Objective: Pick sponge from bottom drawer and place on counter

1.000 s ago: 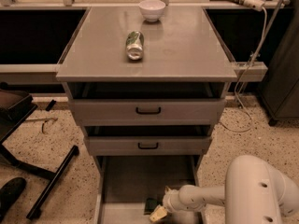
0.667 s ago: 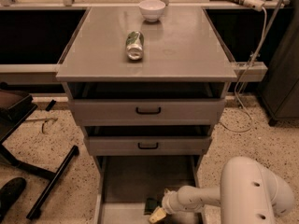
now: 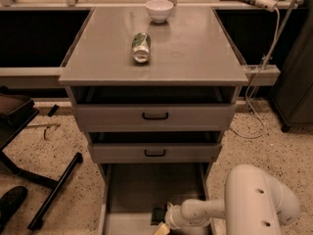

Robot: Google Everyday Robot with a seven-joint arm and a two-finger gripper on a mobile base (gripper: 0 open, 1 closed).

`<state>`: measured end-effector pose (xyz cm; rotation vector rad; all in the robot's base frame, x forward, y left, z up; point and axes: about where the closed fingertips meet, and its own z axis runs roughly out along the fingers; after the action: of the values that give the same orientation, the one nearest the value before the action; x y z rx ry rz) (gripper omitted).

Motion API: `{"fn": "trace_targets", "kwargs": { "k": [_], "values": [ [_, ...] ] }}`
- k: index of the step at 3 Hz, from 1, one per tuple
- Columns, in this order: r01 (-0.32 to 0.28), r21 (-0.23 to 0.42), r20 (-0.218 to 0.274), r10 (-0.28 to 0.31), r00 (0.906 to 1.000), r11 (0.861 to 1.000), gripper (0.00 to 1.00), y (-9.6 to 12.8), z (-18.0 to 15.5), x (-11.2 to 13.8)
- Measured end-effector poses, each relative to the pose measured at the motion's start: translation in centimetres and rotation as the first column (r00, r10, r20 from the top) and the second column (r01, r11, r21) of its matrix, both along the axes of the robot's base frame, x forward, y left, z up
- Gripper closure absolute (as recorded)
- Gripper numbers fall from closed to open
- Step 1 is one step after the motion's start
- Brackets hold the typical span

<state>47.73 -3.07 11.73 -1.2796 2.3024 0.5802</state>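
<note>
Sponge (image 3: 158,213): dark, on the floor of the open bottom drawer (image 3: 146,190), low centre of frame. Not yet lifted, so I count both the pick and the move to the counter (image 3: 195,53) as outstanding. Gripper (image 3: 162,226): inside the drawer, just below the sponge, apparently touching it; it is open, not gripping yet.

Gripper (image 3: 160,227) in the open bottom drawer (image 3: 142,190)
The sponge (image 3: 157,214) sits near that drawer's front, just beside the gripper; above the drawer, the counter (image 3: 195,48) holds a can (image 3: 141,47) and a bowl (image 3: 160,10).
</note>
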Motion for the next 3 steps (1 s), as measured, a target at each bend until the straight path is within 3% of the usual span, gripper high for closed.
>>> {"fn": "trace_targets", "kwargs": {
  "k": [2,3],
  "values": [
    [-0.056,-0.048,0.035,0.057,0.9977,0.997,0.0,2.3,-2.4,0.3],
    [-0.059,-0.049,0.038,0.061,0.9974,0.997,0.18,2.6,-2.4,0.3]
  ]
}}
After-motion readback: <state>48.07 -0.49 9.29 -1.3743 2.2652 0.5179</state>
